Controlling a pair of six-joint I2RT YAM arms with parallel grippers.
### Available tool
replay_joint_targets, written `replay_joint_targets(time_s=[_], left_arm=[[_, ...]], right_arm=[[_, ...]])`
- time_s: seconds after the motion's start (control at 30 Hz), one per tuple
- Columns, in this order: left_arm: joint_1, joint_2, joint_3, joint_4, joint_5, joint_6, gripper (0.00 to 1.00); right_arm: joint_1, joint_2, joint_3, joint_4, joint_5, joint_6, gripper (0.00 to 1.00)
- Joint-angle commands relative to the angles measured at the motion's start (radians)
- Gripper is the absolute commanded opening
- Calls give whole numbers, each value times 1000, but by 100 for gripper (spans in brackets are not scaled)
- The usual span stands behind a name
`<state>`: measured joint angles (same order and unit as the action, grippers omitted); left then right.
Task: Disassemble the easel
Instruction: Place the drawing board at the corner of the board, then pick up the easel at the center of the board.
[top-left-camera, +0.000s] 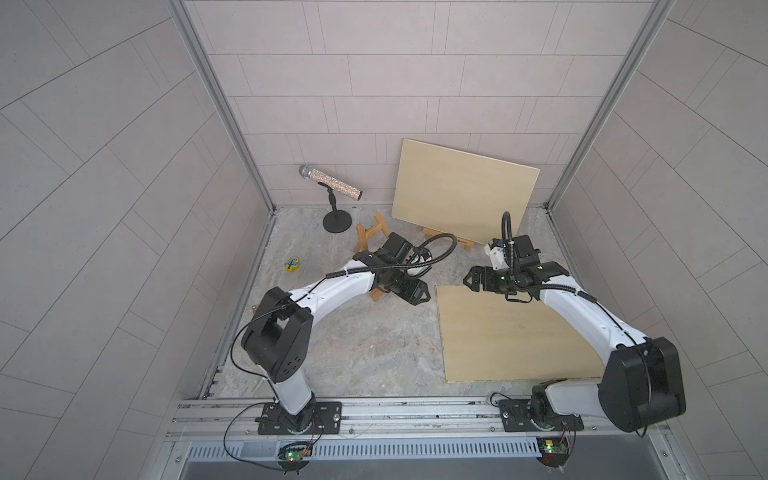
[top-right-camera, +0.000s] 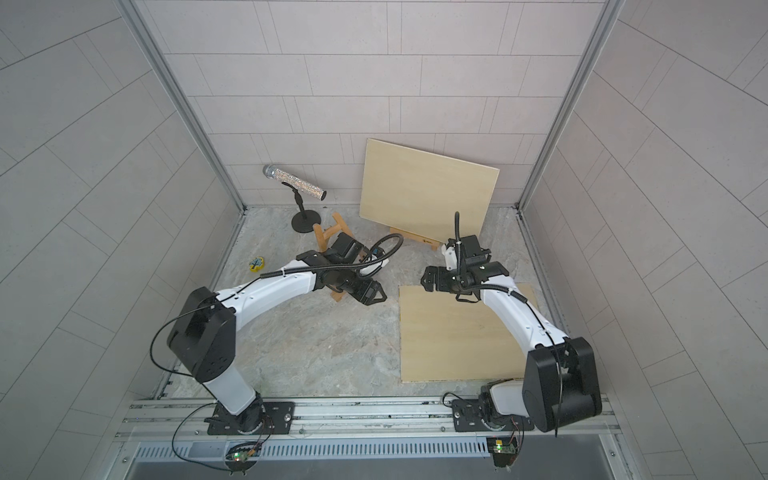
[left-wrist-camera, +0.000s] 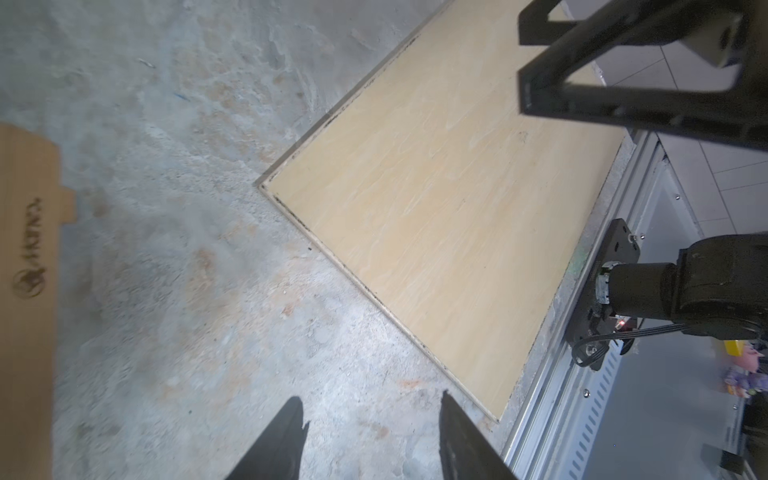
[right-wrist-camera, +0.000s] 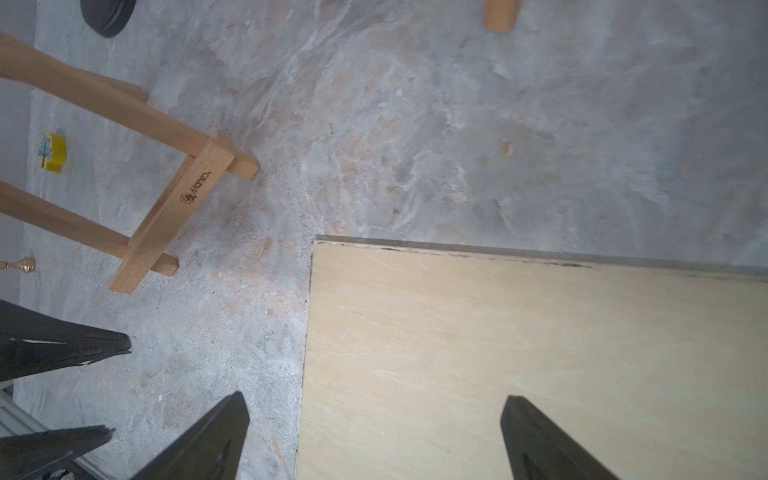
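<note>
The left end effector (left-wrist-camera: 371, 397) had its jaws apart with nothing between them. It hung low over the bare counter (left-wrist-camera: 166, 291), just beside the bottom bar of the easel (right-wrist-camera: 166, 208). I think it stood so near because this wooden frame is the thing to take apart. The frame lay on the counter, partly hidden under the left arm in both top views.

The right end effector (right-wrist-camera: 375, 397) was wide open and empty. One finger was over the corner of the flat board (right-wrist-camera: 519, 353), the other over the counter. It seemed to wait there, ready to help from the other side.

Farther back, an upright board (top-left-camera: 463, 189) leaned near the back wall on a second small easel, of which only the feet (top-left-camera: 440, 239) showed. A microphone on its stand (top-left-camera: 332, 185) and a yellow block (top-left-camera: 292, 264) stood well apart from the work.

The counter was grey and mottled like stone. Pale tiled walls (top-left-camera: 374, 83) closed three sides, and a metal rail (top-left-camera: 415, 409) at the front carried both arms.
</note>
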<state>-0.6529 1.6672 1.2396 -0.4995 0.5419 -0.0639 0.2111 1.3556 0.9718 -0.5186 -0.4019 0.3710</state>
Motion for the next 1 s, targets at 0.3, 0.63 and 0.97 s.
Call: replay_joint_targets(time_s=[0.3, 0.63, 0.97], left_arm=[[106, -299, -245, 28, -177, -94, 58], [256, -485, -385, 33, -209, -134, 59], [367, -559, -462, 50, -148, -158, 59]], right_arm=[[151, 206, 119, 323, -91, -40, 99], [242, 417, 271, 500, -153, -73, 99], [282, 624, 481, 508, -148, -133, 84]])
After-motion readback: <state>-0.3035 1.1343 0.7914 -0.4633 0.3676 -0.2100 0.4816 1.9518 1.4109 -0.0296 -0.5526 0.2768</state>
